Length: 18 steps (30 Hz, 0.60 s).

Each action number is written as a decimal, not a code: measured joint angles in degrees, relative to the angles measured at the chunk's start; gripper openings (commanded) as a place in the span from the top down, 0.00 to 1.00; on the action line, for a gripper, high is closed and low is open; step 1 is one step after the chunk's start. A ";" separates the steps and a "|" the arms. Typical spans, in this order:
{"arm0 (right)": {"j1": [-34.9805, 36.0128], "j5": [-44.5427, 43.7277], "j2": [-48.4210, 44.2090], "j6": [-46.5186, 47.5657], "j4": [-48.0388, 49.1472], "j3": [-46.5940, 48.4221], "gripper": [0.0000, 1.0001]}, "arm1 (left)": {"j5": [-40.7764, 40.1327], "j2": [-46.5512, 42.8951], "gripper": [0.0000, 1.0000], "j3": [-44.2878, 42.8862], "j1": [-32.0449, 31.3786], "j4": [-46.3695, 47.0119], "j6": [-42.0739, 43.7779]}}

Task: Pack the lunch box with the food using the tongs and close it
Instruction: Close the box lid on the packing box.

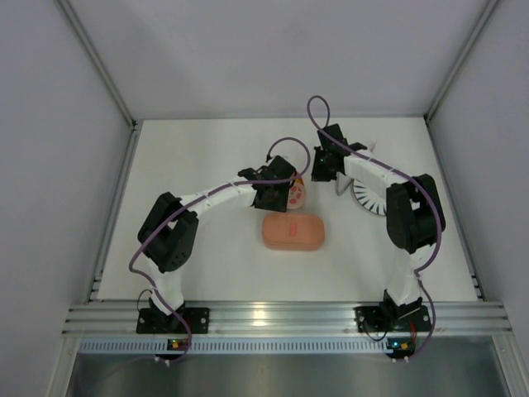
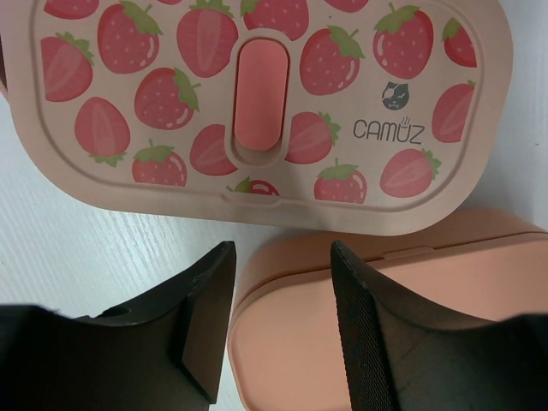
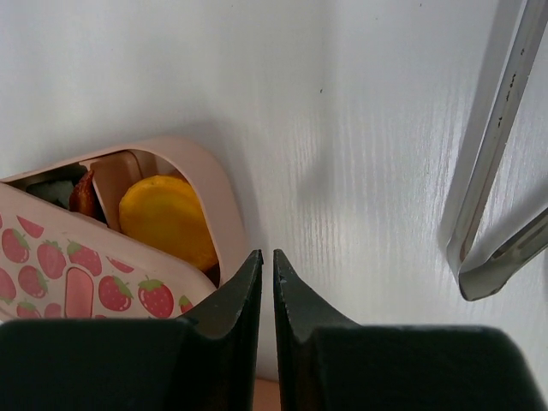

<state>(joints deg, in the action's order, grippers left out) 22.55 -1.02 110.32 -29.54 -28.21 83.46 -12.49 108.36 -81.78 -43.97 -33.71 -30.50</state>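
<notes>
One salmon-pink lunch box (image 1: 293,232) lies closed in the middle of the table. Just behind it is a second tray (image 3: 224,224) with a strawberry-print lid (image 2: 257,103) lying askew over it. That tray's uncovered end shows an orange round piece (image 3: 167,218) and a brown strip (image 3: 83,195). My left gripper (image 2: 278,282) hangs open over the back left corner of the plain pink box (image 2: 411,291), facing the strawberry lid, with nothing gripped. My right gripper (image 3: 267,257) is shut and empty beside the tray's end. The silvery tongs (image 3: 492,171) lie on the table to its right.
A round white plate (image 1: 369,201) with black radial stripes sits at the right, partly under the right arm. White walls close in the table on the left, back and right. Both arms reach towards the table's middle.
</notes>
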 measured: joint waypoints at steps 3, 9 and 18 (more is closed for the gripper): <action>-0.31 0.24 0.00 0.00 0.09 0.00 0.91 | -0.50 0.17 0.47 -0.55 -0.07 -0.33 -0.31; -0.68 0.50 0.00 0.11 0.11 0.00 0.91 | -1.16 1.07 0.46 -1.60 -0.17 -0.11 -1.53; -1.25 1.73 0.00 0.52 0.13 0.00 0.91 | -2.36 2.05 0.43 -1.97 -0.37 -0.09 -2.93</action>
<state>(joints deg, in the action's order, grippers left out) 21.30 0.71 110.32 -29.02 -28.08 83.46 -14.85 110.41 -83.74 -44.34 -33.80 -33.43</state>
